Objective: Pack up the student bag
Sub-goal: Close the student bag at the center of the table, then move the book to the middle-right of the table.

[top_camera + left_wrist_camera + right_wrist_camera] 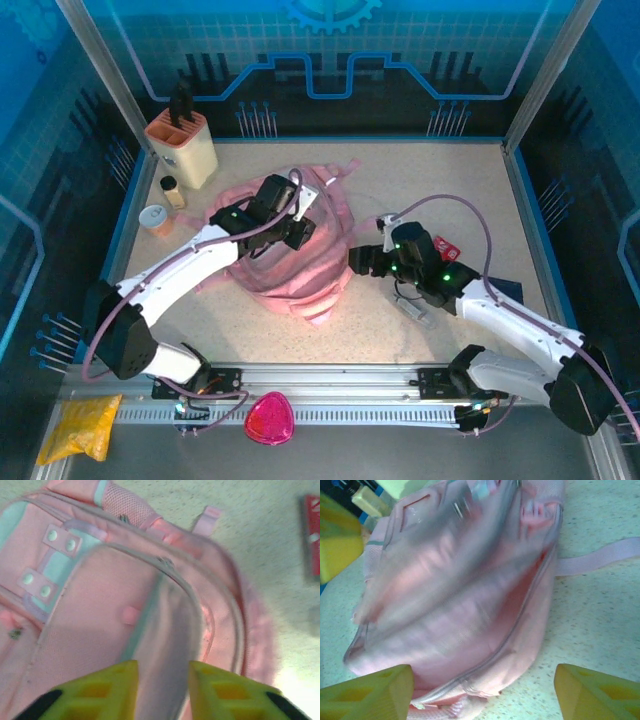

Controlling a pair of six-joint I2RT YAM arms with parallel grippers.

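The student bag (300, 290) is seen lying at the centre of the top external view. The left gripper (298, 228) is held over its upper part, jaws narrowly parted with nothing between them. The right gripper (357, 260) is placed just beside the bag's right edge, jaws spread wide.

left gripper (162, 675): fingers seemingly slightly apart | right gripper (482, 680): fingers spread wide

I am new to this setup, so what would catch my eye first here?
A large pink backpack lies mid-table. The left hand is over it, and the right hand, wide open, faces its right edge. A magenta pouch rests on the near rail.
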